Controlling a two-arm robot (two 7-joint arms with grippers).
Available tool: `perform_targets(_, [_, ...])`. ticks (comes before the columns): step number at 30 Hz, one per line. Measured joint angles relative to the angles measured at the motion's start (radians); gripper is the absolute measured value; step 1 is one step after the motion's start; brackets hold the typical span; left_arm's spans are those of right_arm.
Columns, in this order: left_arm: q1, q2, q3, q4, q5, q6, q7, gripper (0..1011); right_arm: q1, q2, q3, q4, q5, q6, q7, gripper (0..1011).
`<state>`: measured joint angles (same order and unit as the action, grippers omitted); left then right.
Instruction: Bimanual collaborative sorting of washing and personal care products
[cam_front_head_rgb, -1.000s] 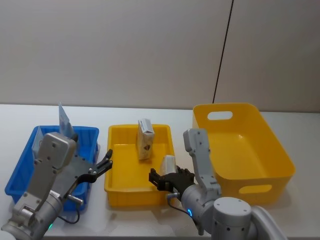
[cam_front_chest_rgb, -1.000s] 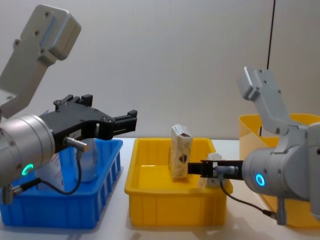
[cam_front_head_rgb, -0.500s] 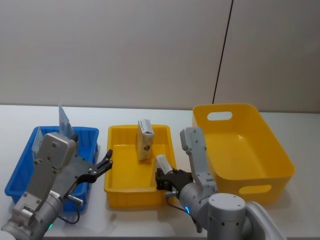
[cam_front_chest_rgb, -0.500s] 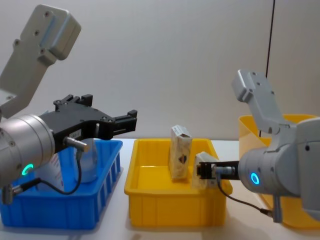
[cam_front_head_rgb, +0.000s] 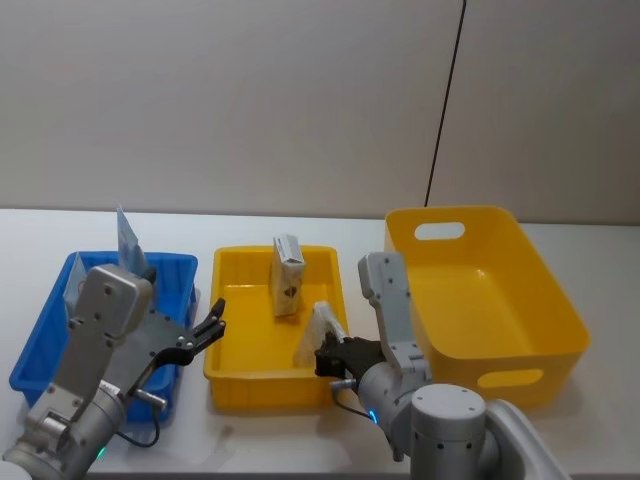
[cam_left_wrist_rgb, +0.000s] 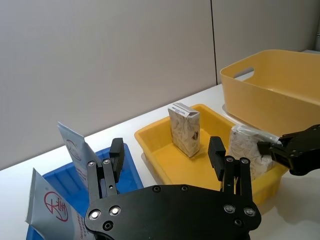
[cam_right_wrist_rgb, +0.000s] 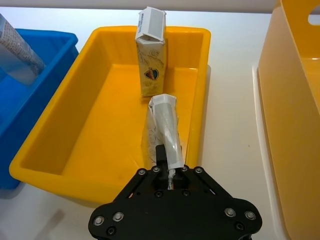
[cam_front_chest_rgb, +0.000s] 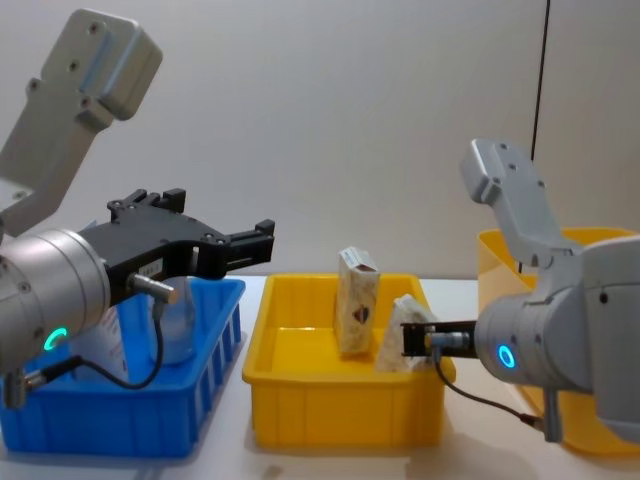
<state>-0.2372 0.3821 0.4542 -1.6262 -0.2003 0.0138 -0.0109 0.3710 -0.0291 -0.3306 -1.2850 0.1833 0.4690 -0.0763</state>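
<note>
1. Head view: pinches the leaning cream packet (cam_front_head_rgb: 318, 328) in the right gripper (cam_front_head_rgb: 327, 356), inside the small yellow tray (cam_front_head_rgb: 222, 330) near its front right corner. Leaves the upright cream packet (cam_front_head_rgb: 287, 278) at the back. Parks the left gripper (cam_front_head_rgb: 205, 335), fingers spread, above the gap between blue bin (cam_front_head_rgb: 165, 262) and tray.
2. Left wrist view: frames the squeeze tubes (cam_left_wrist_rgb: 50, 210) standing in the blue bin.
3. Right wrist view: clamps only the packet's near edge, fingers pressed together on it.
4. Chest view: holds the packet tilted, top toward the upright one. Looks light, soft and probably crushable. Suits a moderate pinch across the flat faces or on a stiff seam, not the corners.
</note>
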Motion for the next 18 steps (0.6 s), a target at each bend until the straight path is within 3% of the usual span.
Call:
perform_targets(4, [0.000, 0.000, 0.000, 0.000, 0.000, 0.000, 0.000, 1001, -0.003, 0.002, -0.004, -0.002, -0.006, -0.023, 0.006, 13])
perform_targets(18, [0.000, 0.000, 0.000, 0.000, 0.000, 0.000, 0.000, 1002, -0.020, 0.020, -0.019, -0.033, -0.025, -0.200, 0.069, 7])
